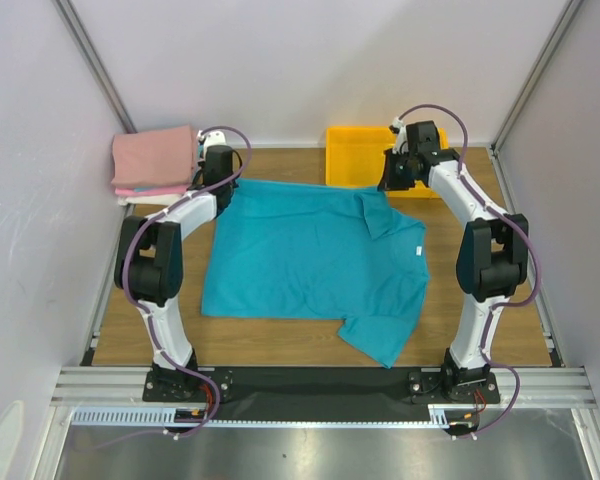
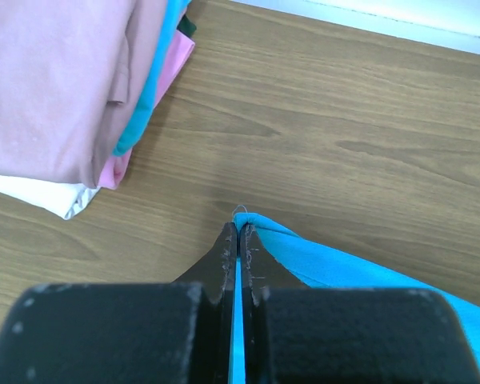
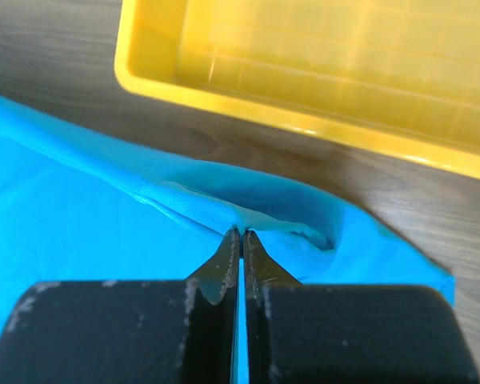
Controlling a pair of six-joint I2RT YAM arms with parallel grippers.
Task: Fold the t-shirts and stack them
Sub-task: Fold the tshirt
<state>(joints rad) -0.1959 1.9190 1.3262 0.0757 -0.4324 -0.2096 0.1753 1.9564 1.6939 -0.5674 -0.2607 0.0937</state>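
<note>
Teal t-shirt [image 1: 310, 262]: laid spread out on the wooden bench [image 1: 480, 320], between the arms.
Left end effector [image 2: 238, 234]: closed on the shirt's far left corner.
Right end effector [image 3: 240, 237]: clamped on the shirt's far right edge, near the yellow bin [image 3: 320, 72].
Folded stack [image 1: 155, 162]: mostly pink shirts, piled at the bench's far left corner.

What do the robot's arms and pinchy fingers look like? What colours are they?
The left arm and right arm are white tubes joined by chunky black joints. A thin purple cable loops along each. The left gripper and right gripper have flat black fingers tapering to points, on blocky black bodies.
</note>
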